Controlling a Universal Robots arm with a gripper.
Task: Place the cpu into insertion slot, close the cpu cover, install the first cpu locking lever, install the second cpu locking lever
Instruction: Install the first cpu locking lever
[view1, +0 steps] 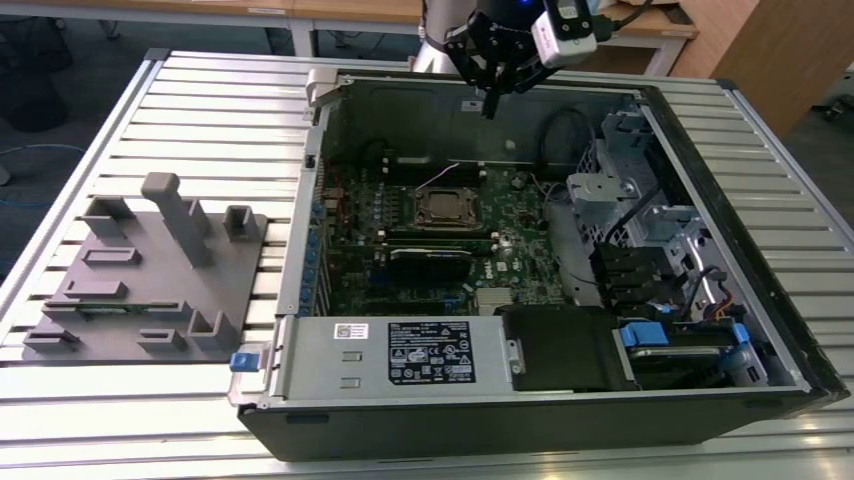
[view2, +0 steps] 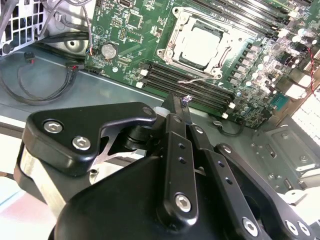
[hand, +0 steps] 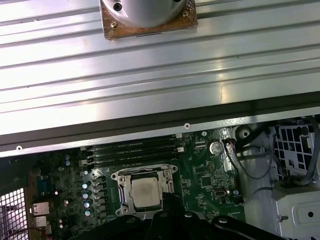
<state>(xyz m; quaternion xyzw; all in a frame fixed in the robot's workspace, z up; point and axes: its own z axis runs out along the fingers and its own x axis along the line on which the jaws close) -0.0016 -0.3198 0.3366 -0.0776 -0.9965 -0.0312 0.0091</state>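
The black gripper (view1: 491, 104) hangs over the far wall of the open dark computer case (view1: 534, 435), its fingers (view2: 175, 130) clenched on nothing. The small silver-grey square cpu (view2: 202, 41) lies in the brownish-rimmed square insertion slot (view1: 419, 212), mid-board. The dull-metal frame cover (hand: 123, 195) seems lowered. Each lever likely wants a straight press, then hooking under its tab. Both wrist views give the chip's seating; the exterior view gives the gripper's height.

- The exterior view looks down at an angle from off the arm, taking in the whole open computer case (view1: 534, 425) and the slatted table (view1: 200, 110).
- The second wrist view looks close along the gripper (view2: 176, 101) onto the motherboard (view2: 117, 30).
- The first wrist view faces down from higher, over board and table slats.
- All three views share the insertion slot (view1: 445, 208).
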